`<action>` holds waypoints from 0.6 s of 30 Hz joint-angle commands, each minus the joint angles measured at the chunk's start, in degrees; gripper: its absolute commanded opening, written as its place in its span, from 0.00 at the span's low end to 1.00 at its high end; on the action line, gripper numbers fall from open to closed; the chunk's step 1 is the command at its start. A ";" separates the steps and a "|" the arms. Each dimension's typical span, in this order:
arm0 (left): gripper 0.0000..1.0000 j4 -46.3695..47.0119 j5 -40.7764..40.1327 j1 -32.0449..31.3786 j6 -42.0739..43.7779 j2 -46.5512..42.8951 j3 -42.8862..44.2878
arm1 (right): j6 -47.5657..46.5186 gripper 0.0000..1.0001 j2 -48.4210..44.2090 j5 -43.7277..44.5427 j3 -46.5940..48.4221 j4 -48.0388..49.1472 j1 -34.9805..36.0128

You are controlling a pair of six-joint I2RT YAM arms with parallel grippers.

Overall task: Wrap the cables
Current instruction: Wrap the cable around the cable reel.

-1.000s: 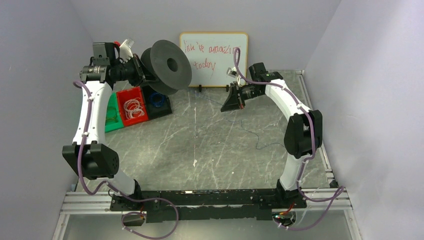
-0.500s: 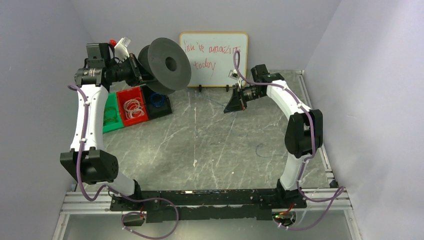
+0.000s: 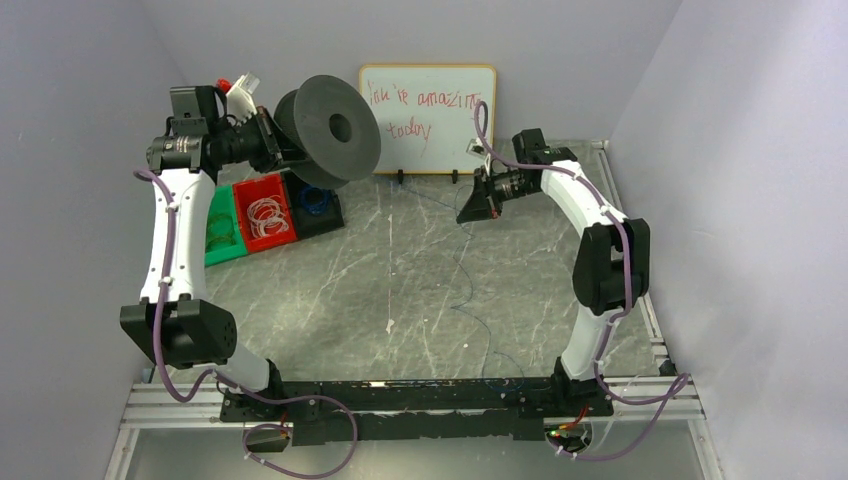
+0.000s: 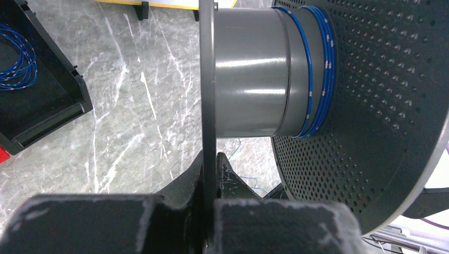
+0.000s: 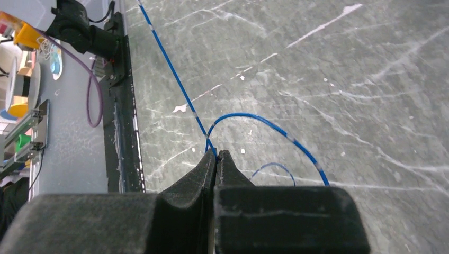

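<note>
My left gripper (image 3: 268, 140) is shut on the thin flange (image 4: 207, 79) of a dark grey spool (image 3: 328, 128) and holds it in the air at the back left. Several turns of thin blue cable (image 4: 316, 69) lie on the spool's hub next to the perforated flange. My right gripper (image 3: 470, 208) is raised at the back right. In the right wrist view its jaws (image 5: 217, 154) are shut on the blue cable (image 5: 174, 69), which loops (image 5: 265, 119) on the table beyond the tips. In the top view the cable (image 3: 458, 296) trails down the table towards the near edge.
A whiteboard (image 3: 427, 105) stands at the back wall. A green bin (image 3: 222, 235), a red bin (image 3: 264, 212) with pale coils and a black bin (image 3: 318, 203) holding blue coils (image 4: 21, 69) sit at the back left. The arms' black rail (image 3: 400, 395) runs along the near edge.
My right gripper has moved a little right and back with the cable. The slack on the table has shifted and now trails towards the near edge. The spool has moved slightly up and left.
</note>
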 commanded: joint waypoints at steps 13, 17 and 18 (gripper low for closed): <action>0.02 9.97 -5.05 8.59 0.53 -4.89 9.00 | 0.72 0.01 2.92 21.01 -4.23 -0.58 -13.08; 0.02 10.00 -5.77 8.71 0.32 -4.81 8.87 | -1.93 0.01 2.68 22.17 -3.79 -3.32 -13.53; 0.02 9.93 -6.29 8.68 0.53 -4.80 8.99 | -3.76 0.00 2.61 22.31 -2.87 -5.79 -13.47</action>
